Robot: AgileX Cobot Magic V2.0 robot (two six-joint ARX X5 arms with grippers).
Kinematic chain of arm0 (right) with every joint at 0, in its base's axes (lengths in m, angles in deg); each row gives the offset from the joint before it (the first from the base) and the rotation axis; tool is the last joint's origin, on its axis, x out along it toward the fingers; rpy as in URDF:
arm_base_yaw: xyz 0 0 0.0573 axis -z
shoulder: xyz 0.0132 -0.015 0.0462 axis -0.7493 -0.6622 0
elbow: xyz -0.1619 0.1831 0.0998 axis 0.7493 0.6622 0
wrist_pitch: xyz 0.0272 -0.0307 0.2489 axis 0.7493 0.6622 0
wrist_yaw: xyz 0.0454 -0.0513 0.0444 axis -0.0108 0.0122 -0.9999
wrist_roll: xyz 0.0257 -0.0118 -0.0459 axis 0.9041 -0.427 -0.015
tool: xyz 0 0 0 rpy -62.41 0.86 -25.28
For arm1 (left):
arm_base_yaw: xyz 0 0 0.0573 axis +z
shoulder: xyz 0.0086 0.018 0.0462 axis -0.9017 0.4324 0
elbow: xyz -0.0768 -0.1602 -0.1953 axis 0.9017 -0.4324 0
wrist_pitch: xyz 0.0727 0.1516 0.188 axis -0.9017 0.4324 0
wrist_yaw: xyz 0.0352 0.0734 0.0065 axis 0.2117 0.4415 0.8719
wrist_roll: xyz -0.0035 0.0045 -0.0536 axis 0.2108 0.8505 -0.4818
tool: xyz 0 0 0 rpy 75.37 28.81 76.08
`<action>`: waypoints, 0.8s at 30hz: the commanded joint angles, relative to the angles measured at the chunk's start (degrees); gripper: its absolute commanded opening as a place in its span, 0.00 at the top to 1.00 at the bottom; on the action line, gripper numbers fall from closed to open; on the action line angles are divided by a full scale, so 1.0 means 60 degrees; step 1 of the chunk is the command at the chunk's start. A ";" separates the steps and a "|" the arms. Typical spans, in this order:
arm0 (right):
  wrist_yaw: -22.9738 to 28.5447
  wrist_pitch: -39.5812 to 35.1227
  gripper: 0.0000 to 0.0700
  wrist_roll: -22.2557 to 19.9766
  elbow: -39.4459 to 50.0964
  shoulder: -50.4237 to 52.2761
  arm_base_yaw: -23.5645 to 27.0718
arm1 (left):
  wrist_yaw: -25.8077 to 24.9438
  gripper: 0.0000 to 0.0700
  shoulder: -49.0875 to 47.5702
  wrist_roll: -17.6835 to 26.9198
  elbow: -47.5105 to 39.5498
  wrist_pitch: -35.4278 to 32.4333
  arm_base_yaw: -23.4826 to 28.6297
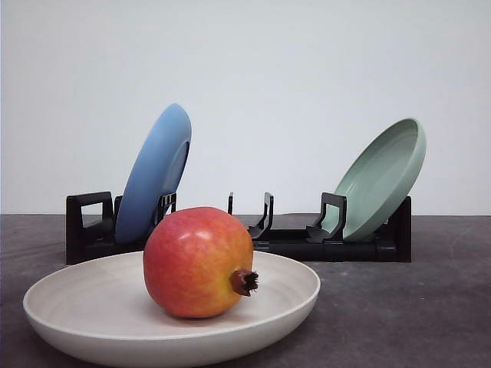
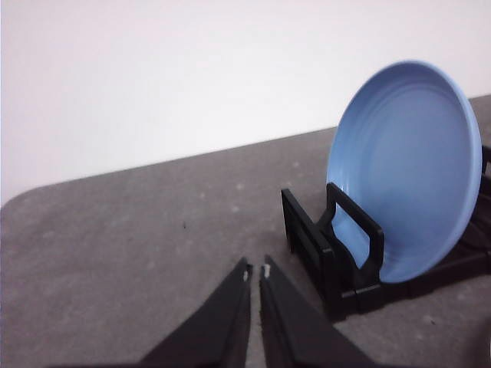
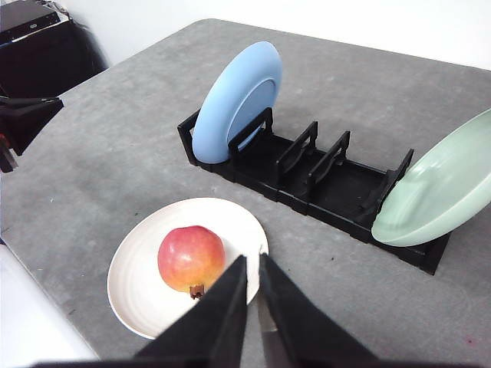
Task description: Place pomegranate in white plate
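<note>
The pomegranate [image 1: 198, 262], red with a yellow-orange blush, lies inside the white plate [image 1: 69, 307] at the table's front, its brown crown pointing right. The right wrist view looks down on the pomegranate [image 3: 190, 257] and the white plate [image 3: 142, 280]. My right gripper [image 3: 253, 262] hangs high in the air, well short of the plate, shut and holding nothing. Over bare grey table to the left of the rack, my left gripper [image 2: 255, 270] is shut and holds nothing.
Behind the white plate stands a black dish rack [image 1: 253, 239]. A blue plate [image 1: 157, 172] leans in its left end and a pale green plate [image 1: 383, 178] in its right end. Grey tabletop [image 3: 115, 146] surrounds them. Dark equipment [image 3: 38, 38] sits off the table's corner.
</note>
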 commanded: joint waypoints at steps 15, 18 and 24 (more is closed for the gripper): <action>-0.0005 -0.0106 0.97 0.0028 -0.0102 -0.0022 -0.0055 | 0.0816 1.00 -0.0330 -0.0827 -0.1141 -0.0609 0.0591; -0.0006 -0.0106 0.97 0.0028 -0.0102 -0.0022 -0.0051 | 0.1074 1.00 -0.0330 -0.0827 -0.1141 0.0097 0.0602; -0.0005 -0.0106 0.97 0.0028 -0.0102 -0.0022 -0.0051 | 0.0993 1.00 -0.0330 -0.0993 -0.1141 0.0647 0.0618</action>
